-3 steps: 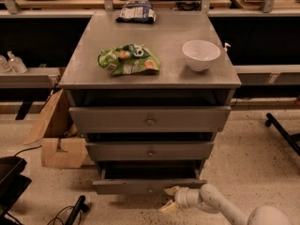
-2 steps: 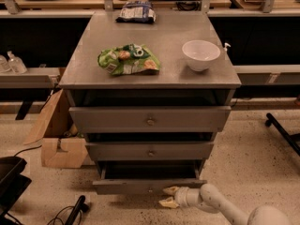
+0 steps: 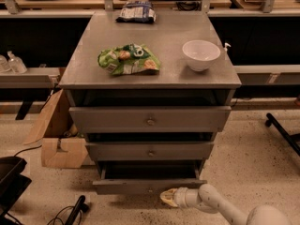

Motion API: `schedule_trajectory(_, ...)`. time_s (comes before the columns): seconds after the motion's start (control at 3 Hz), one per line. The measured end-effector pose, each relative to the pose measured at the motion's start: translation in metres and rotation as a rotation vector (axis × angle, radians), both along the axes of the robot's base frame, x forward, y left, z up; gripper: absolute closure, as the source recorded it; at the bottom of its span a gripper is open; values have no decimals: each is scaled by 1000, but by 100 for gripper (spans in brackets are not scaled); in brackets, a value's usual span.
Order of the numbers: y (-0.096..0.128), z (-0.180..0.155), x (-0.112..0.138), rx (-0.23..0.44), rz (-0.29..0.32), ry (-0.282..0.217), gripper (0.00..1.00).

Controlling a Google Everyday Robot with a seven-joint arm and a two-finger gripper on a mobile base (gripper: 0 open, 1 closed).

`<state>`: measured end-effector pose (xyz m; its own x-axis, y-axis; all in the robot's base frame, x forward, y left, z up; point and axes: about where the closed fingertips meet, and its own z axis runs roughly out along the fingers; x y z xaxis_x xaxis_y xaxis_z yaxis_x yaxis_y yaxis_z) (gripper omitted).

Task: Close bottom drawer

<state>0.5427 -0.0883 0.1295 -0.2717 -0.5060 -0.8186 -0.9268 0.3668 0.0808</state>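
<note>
The bottom drawer (image 3: 145, 186) of the grey cabinet is pulled partly out; its narrow front panel with a small round knob sits low near the floor. My gripper (image 3: 167, 197) is at the end of the white arm that comes in from the lower right. It sits just below and in front of the drawer's front panel, a little right of the knob. The mid-width drawer (image 3: 150, 151) and the widest drawer (image 3: 150, 119) are above it.
On the cabinet top (image 3: 93, 74) lie a green snack bag (image 3: 128, 58), a white bowl (image 3: 200, 54) and a blue bag (image 3: 136, 11). A cardboard box (image 3: 61, 146) stands left of the cabinet. A black object (image 3: 11, 182) and cables are at lower left. A chair leg (image 3: 281, 130) is at right.
My gripper has closed and has barely moved. The bottom drawer looks much the same.
</note>
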Motion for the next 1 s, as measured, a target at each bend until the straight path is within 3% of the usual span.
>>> schedule_trajectory(0.67, -7, -14, 0, -97, -10, -1, 100)
schedule_trajectory(1.0, -13, -22, 27, -139, 14, -28, 100)
